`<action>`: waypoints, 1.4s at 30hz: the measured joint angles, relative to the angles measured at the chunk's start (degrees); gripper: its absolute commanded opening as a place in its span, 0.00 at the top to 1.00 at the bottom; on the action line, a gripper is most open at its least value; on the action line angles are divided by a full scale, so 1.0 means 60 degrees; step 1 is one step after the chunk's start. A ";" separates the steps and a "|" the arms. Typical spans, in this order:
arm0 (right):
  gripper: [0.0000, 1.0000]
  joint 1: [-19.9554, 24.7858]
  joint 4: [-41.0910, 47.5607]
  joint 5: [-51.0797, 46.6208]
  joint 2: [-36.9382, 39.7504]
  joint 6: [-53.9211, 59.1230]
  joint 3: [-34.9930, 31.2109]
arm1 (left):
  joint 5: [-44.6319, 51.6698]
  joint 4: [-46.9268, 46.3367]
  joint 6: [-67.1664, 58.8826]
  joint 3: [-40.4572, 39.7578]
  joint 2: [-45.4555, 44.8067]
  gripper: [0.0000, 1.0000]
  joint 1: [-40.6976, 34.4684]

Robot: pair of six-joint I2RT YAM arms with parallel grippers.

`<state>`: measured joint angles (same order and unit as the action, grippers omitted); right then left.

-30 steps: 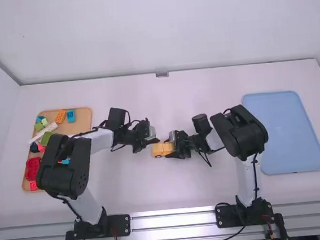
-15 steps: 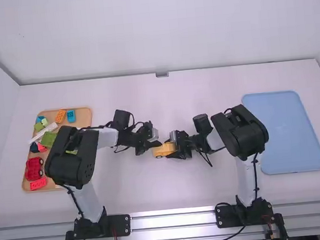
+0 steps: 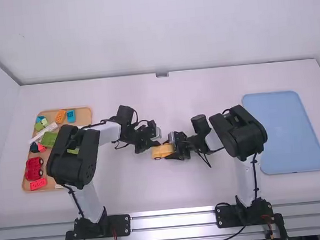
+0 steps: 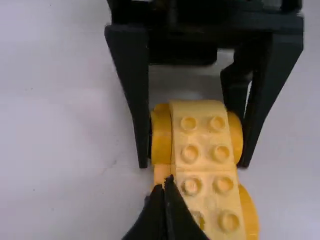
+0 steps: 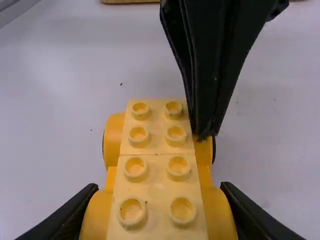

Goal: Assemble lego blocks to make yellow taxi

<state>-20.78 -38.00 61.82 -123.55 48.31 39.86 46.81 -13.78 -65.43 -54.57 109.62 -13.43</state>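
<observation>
Near the table's middle lies a yellow studded wheeled base [image 3: 161, 150]. From its right side, my right gripper [image 3: 171, 148] is shut on it, the fingers pressing the wheels on both sides. In the right wrist view this gripper [image 5: 159, 191] grips the near wheels, below the studded top [image 5: 157, 175]. My left gripper [image 3: 155, 141] is over the base's left end with its fingers shut together. In the left wrist view its tips [image 4: 168, 181] overlap the edge of the yellow base [image 4: 205, 170]; nothing is between them. The right wrist view has them against the far end's side.
A tan tray [image 3: 83, 120] at the left holds an orange brick [image 3: 60, 116], a blue brick [image 3: 70, 116], green pieces, a white piece [image 3: 42, 133], a red wheeled piece [image 3: 33, 168] and a red brick [image 3: 38, 184]. A flat blue tray [image 3: 289, 136] lies at the right.
The left arm has shifted slightly to the right over the second, uncovering more of the red pieces in the tan tray. The right arm and yellow base have stayed nearly in place.
</observation>
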 measured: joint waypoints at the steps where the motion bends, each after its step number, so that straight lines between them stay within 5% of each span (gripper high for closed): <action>1: 0.52 0.0000 -0.0011 -0.0011 0.0000 -0.0004 -0.0004 | -0.0033 0.0066 0.0018 0.0011 -0.0004 0.98 -0.0022; 8: 0.52 0.0044 -0.0033 -0.0015 0.0000 -0.0004 0.0015 | -0.0484 -0.0408 0.0025 -0.0055 -0.0561 0.95 -0.0022; 9: 0.52 0.0091 -0.0040 -0.0062 0.0000 0.0000 0.0055 | -0.0678 -0.0397 0.0015 -0.0055 -0.1005 0.83 -0.0022; 17: 0.53 0.0226 -0.0109 -0.0342 0.0000 -0.0015 0.0131 | -0.1792 0.0153 0.1530 -0.0058 -0.4233 0.63 0.0102; 19: 0.52 0.0237 -0.0146 -0.0419 0.0000 -0.0036 0.0131 | -0.2368 0.0189 0.2361 -0.0058 -0.4954 0.01 0.0244; 26: 0.28 0.0375 0.0321 -0.0565 0.0069 -0.0047 0.0182 | -0.3912 0.0160 0.4346 -0.0007 -0.5479 0.01 0.0517; 32: 0.02 0.0798 0.3129 -0.1228 0.1384 0.0379 0.0197 | -0.4929 0.0404 0.5807 0.0087 -0.5479 0.01 0.0790; 36: 0.01 0.0962 0.4816 -0.2280 0.3180 0.0750 0.0182 | -0.5268 0.0911 0.6849 0.0091 -0.5482 0.01 0.1260; 42: 0.01 0.0718 0.4433 -0.3275 0.5603 0.0007 0.0197 | -0.5428 0.1399 0.8036 0.0091 -0.5479 0.01 0.2022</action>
<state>-16.47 -11.40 42.17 -89.93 48.36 41.04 14.24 -5.39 -17.21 -54.02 76.75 -1.30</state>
